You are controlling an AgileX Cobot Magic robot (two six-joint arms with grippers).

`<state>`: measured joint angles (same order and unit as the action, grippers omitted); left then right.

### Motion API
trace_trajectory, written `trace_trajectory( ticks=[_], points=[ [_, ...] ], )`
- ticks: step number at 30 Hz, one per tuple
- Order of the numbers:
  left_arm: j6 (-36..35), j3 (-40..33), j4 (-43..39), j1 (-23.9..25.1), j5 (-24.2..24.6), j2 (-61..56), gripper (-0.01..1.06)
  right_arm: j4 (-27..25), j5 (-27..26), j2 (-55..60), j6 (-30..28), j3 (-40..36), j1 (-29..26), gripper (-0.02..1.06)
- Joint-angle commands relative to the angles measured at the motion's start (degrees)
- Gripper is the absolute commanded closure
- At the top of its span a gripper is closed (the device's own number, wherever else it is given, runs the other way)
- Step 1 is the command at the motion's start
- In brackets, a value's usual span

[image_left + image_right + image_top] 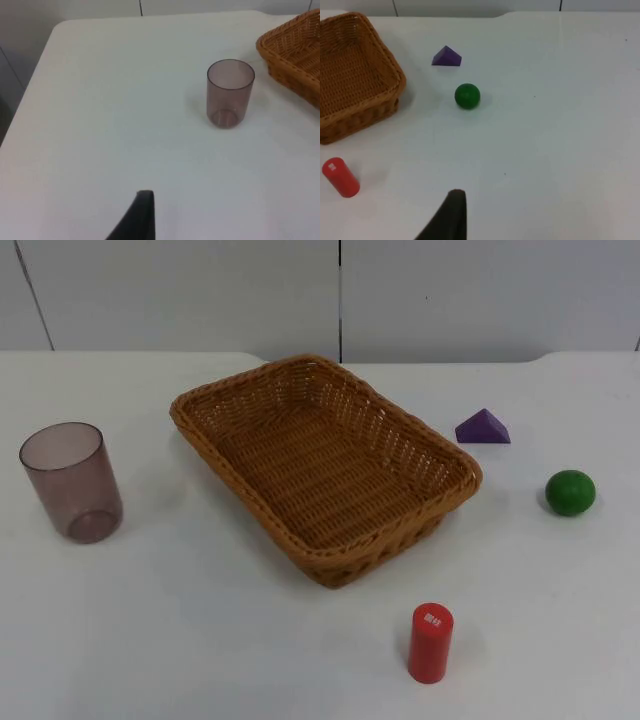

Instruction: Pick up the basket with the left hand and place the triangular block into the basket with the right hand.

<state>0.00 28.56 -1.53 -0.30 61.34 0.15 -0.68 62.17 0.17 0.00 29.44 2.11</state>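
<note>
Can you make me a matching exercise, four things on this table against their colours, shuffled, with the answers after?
Things:
1. basket
2. triangular block
3. ball
4. cylinder

Colours:
A. green
B. red
C. tan wicker
D. purple

Pairs: 1-C, 2-D, 3-A, 4-B

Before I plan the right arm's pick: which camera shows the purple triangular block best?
The top view: the purple triangular block sits unobstructed on the table, apart from the basket, its sloped faces distinct. The right wrist view also shows it whole, beyond the green ball. The left wrist view looks toward the cup.
</note>
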Motion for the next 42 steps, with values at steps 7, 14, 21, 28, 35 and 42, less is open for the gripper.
trace_trajectory(
  ticks=[7,14,21,28,35,42],
  points=[
    [-5.0,6.5,-3.3,-0.3,-3.1,8.1,0.0,-0.5,-1.7,4.8,1.3,6.8,-0.2,-0.01],
    [-10.1,15.4,-7.9,-0.3,-10.8,21.8,0.0,-0.5,-5.3,16.0,2.1,14.0,-0.2,-0.01],
    [-7.8,24.3,-2.9,-0.3,-12.6,36.9,0.0,0.7,-9.6,28.7,2.1,21.0,-0.2,-0.01],
    [-7.5,26.7,-1.2,-0.3,-15.8,48.4,0.0,2.1,-18.8,40.4,2.1,24.9,-0.2,-0.01],
    [-4.7,26.5,10.3,-0.3,-18.9,56.4,0.0,2.1,-20.9,48.5,1.9,28.3,-0.2,-0.01],
    [3.6,26.5,20.6,-4.4,-19.0,64.4,0.0,0.3,-23.0,50.5,2.1,28.3,-0.2,-0.01]
  ],
)
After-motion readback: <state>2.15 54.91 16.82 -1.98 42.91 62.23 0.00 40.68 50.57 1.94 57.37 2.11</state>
